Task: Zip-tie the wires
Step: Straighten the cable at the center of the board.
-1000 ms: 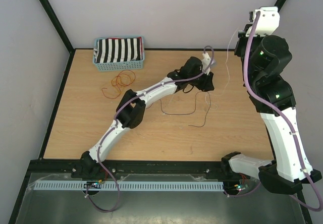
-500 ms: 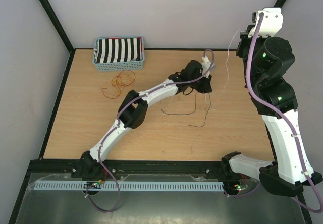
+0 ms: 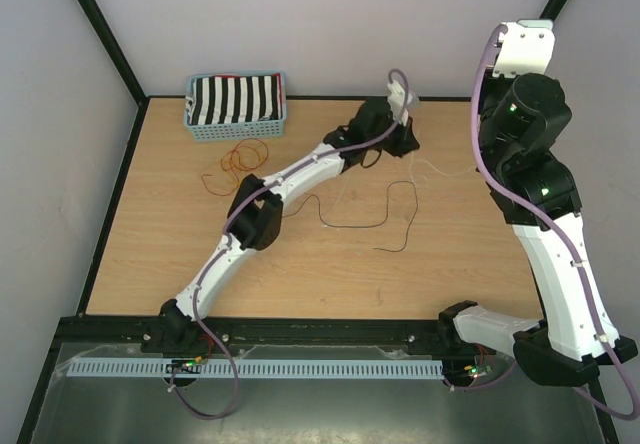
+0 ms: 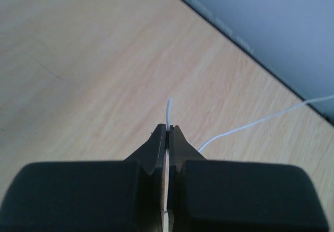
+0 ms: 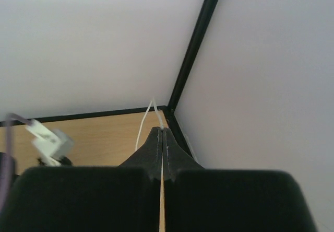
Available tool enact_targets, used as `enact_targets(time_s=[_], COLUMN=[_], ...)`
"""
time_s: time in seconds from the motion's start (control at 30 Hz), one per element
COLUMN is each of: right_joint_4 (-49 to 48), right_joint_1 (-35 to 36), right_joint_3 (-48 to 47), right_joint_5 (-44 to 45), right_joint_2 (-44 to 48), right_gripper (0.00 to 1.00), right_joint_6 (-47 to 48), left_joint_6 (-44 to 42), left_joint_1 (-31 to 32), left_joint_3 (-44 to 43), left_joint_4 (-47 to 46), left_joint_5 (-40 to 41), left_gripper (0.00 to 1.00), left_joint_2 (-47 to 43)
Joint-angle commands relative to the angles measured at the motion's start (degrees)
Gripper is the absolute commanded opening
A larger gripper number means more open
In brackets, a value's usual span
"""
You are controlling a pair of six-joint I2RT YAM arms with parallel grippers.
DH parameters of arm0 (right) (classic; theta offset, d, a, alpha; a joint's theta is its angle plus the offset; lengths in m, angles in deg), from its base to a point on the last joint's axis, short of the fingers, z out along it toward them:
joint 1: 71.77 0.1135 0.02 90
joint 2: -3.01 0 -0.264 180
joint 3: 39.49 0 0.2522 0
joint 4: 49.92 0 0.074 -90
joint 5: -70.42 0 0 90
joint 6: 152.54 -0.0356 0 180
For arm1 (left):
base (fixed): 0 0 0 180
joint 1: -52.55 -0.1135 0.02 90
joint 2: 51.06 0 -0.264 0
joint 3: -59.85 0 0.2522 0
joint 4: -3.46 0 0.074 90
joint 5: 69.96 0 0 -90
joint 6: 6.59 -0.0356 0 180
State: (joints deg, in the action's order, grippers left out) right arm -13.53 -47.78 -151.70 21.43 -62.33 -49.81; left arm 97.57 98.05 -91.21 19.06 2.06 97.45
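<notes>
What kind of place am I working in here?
Probably a lab robot test cell: a wooden tabletop boxed in by plain pale walls and black frame posts, two arms bolted at its near edge, left claw and right claw each shut on a thin white strand.

White strand (image 4: 261, 119) exits frame right; black wire (image 3: 355, 226) end lost behind left arm (image 3: 300, 174); left-edge connector (image 5: 49, 138) blurred.
</notes>
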Motion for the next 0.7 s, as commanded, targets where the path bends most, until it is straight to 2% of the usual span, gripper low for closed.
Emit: enact_targets(time_s=[0.0,0.1,0.2,0.3,0.47,0.67], right_joint_4=[-3.1,-3.9,-4.6,-4.7,-4.7,-4.7], right_joint_1=[-0.1,-0.1,-0.1,-0.1,-2.0,-6.8], right_joint_3=[0.8,1.5,3.4,5.6,9.7,12.6], right_joint_5=[6.1,6.7,5.1,2.7,3.9,8.4], right_joint_2=[-0.2,-0.8,-0.9,-1.7,-4.3,-6.2], right_gripper=[0.0,0.0,0.0,0.0,0.0,0.0], right_joint_6=[3.4,4.0,3.3,1.5,-0.2,-0.5], left_joint_6=[4.7,7.4,7.9,6.3,3.7,8.7], left_joint_1=[-4.7,-7.6,-10.9,-14.6,-23.0,-39.7], left_joint_3=[-3.1,-2.9,2.5,14.3,40.0,65.7], left_joint_4=[-7.9,-9.1,-9.2,-9.5,-10.3,-9.8], left_joint_5=[3.5,4.2,4.0,4.6,8.2,4.7], left_gripper=[0.0,0.0,0.0,0.0,0.0,0.0], left_joint_2=[-5.4,-7.1,-12.6,-22.6,-43.3,-63.2])
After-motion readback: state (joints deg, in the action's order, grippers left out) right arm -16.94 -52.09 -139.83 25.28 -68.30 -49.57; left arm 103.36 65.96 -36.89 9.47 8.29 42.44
